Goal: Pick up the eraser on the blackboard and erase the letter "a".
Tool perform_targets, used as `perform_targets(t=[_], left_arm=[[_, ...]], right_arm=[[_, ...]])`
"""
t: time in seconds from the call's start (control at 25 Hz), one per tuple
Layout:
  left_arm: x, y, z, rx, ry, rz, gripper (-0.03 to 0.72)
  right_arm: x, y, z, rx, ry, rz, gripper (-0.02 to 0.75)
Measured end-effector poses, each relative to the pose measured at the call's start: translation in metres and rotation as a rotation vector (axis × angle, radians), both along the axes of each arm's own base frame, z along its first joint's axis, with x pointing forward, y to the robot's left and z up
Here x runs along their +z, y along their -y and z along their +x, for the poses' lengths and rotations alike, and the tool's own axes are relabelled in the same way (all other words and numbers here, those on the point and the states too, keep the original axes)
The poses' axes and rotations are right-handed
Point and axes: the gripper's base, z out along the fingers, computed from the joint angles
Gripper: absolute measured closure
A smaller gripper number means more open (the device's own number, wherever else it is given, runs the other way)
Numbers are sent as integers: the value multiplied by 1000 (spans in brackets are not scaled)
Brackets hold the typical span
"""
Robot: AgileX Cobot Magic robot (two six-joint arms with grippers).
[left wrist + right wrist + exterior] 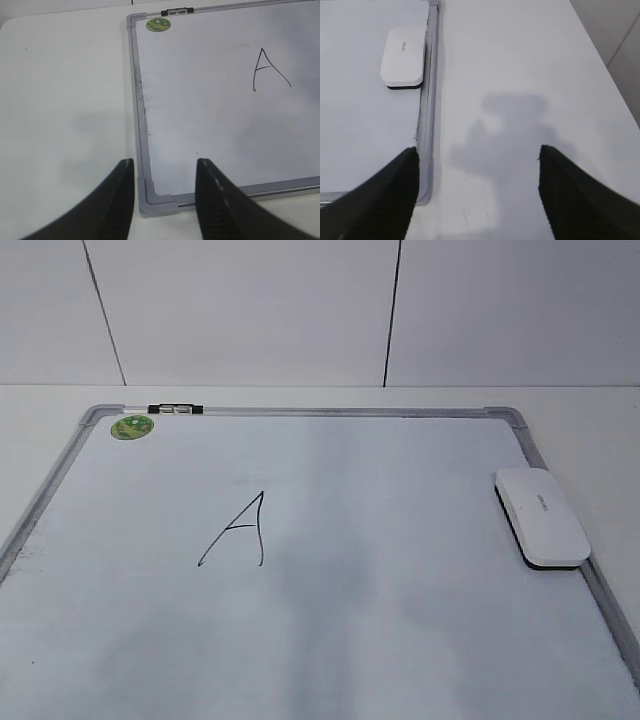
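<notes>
The white oblong eraser (541,516) lies on the right edge of the blackboard (340,412), partly over its grey frame; it also shows in the right wrist view (403,56). No lowercase "a" shows in any view. Only a tall angular capital "A" (238,530) is drawn left of the board's middle, also seen in the left wrist view (267,70). My left gripper (165,167) is open and empty above the board's near left corner (157,202). My right gripper (477,152) is open and empty above the table, right of the board's frame (427,115). Neither gripper shows in the exterior view.
A green round magnet (132,425) sits at the board's far left corner, with a black-and-silver marker (174,409) on the far frame beside it. White table (530,75) surrounds the board. A tiled wall (300,310) stands behind.
</notes>
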Motion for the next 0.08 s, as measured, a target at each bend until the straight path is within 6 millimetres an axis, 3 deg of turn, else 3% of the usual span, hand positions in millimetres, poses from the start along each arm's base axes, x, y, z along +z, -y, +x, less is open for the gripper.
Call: perform_targets(t=[0.08], left_arm=[[0,0,0,0,0,0,381]], right_arm=[[0,0,0,0,0,0,146]])
